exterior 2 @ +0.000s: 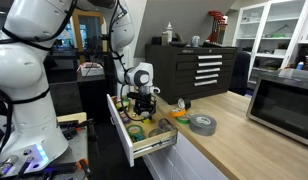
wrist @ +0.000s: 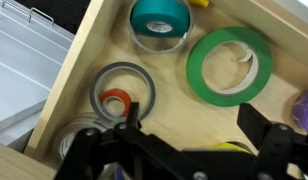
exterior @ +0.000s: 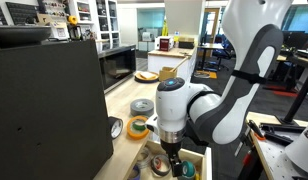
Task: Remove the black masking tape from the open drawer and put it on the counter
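The open drawer of pale wood fills the wrist view and shows in both exterior views. My gripper is open and hangs low over the drawer floor, also seen in both exterior views. Bare wood lies between its fingers. Around it lie a green ring, a teal roll and a grey ring with a small red roll inside it. A yellow roll peeks out under the gripper body. I cannot pick out the black masking tape; the gripper hides part of the drawer. The counter runs beside the drawer.
On the counter sit a grey roll and a yellow-orange roll. A dark-rimmed ring stands on edge against a tall black cabinet. A microwave stands at the counter's far end.
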Motion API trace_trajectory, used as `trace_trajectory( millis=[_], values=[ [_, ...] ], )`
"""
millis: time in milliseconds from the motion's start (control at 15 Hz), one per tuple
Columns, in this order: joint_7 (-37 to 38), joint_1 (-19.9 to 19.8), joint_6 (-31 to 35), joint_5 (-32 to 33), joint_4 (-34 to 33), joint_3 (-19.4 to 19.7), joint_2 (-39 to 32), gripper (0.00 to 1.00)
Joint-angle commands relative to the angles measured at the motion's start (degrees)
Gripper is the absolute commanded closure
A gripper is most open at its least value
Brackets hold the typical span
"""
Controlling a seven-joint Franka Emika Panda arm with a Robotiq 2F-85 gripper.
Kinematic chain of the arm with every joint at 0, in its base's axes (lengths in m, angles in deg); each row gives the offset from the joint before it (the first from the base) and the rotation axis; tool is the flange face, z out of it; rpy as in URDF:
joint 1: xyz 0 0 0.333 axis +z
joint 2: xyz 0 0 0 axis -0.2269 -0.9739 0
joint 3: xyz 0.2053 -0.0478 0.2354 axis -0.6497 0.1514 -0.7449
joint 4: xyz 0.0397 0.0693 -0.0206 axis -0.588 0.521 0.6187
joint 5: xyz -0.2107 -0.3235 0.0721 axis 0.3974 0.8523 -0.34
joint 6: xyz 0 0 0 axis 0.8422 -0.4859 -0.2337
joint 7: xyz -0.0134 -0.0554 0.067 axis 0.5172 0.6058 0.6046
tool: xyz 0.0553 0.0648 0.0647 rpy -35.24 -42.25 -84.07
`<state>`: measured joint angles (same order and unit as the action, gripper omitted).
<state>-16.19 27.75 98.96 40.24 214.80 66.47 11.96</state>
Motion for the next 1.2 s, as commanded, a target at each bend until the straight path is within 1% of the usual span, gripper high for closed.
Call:
trace_trajectory(
  millis=[0, 533, 867, 1133],
  values=[
    [3.6, 2.6, 2.9, 3.1, 0.4, 2.8, -0.9, 0.0],
    [3.9, 3.3, 10.2, 2.7, -0.7, 5.5, -5.8, 0.0],
    [3.0, 2.2, 19.0, -0.2, -1.6, 6.1, -10.4, 0.0],
    [2.0, 1.6, 23.8, -3.3, -3.1, 5.8, -13.6, 0.0]
  ],
)
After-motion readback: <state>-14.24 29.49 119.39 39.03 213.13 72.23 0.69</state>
